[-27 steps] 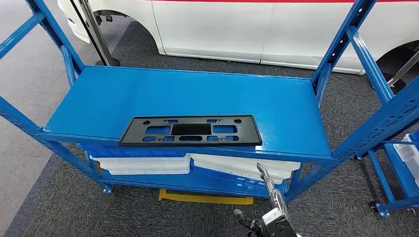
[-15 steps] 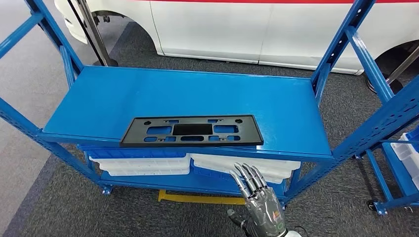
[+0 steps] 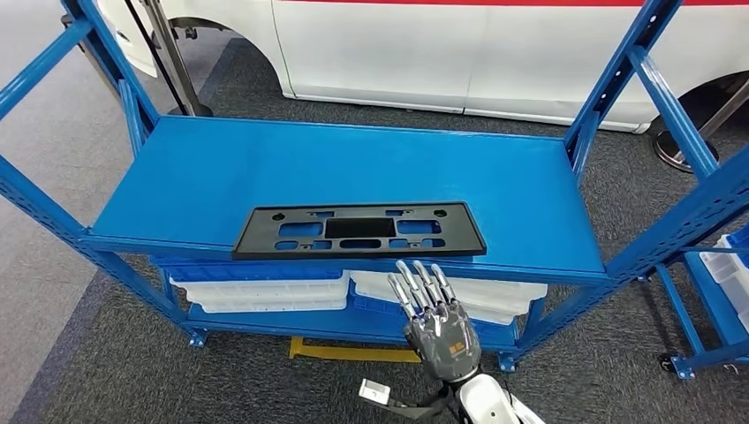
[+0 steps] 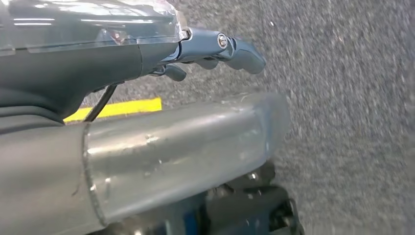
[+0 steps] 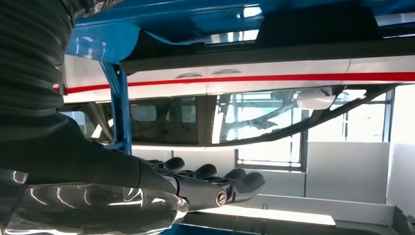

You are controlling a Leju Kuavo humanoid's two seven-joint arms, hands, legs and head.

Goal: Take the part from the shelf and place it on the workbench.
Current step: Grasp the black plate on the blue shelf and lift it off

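The part, a flat black rectangular plate with cut-outs (image 3: 359, 230), lies near the front edge of the blue shelf's top level (image 3: 265, 168). My right hand (image 3: 437, 322) is raised just in front of that edge, a little right of the plate's middle. Its fingers are stretched out and apart, pointing up, and it holds nothing. In the right wrist view the same hand (image 5: 210, 186) reaches out above the shelf's top. My left hand (image 4: 147, 54) hangs over the grey carpet with its fingers extended and holds nothing.
White bins (image 3: 256, 291) fill the lower level under the plate. Slanted blue uprights (image 3: 671, 97) frame the shelf on both sides. A white car (image 3: 442, 44) stands behind it. A second blue rack (image 3: 720, 283) is at the right, and a yellow strip (image 3: 353, 352) marks the floor.
My right hand has risen from the bottom edge toward the shelf's front edge, its fingers now spread. The camera has shifted slightly; the plate has not moved on the shelf.
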